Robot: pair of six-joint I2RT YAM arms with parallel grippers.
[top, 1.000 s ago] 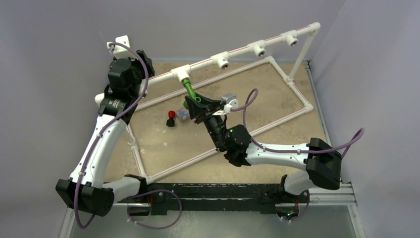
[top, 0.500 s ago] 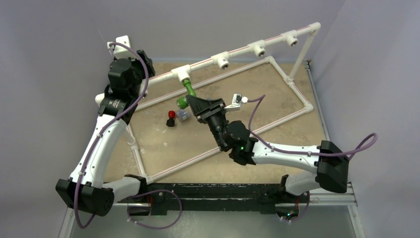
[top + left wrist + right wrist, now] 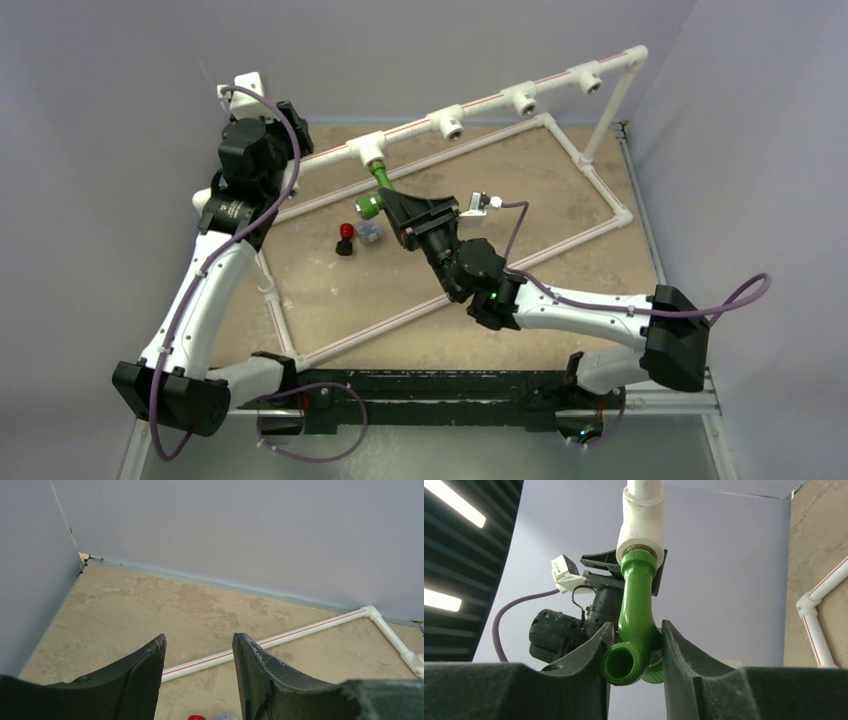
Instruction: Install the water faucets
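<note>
The right gripper (image 3: 634, 630) clasps the green faucet (image 3: 636, 600) near its spout end, a finger on each side. The faucet's upper end sits in a white tee fitting (image 3: 642, 525) of the pipe frame (image 3: 610, 110). Just left, on the table (image 3: 330, 290), the black faucet (image 3: 345, 240) and a small clear plastic bag lie side by side — well apart, the left gripper (image 3: 198, 645) stands parted, holding nothing.

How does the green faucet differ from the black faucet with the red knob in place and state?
The green faucet hangs from a white tee fitting; the black faucet lies loose on the table. The right gripper clasps the green faucet; nothing touches the black faucet. The green faucet has a long curved spout; the black faucet looks short. Both are small taps.
</note>
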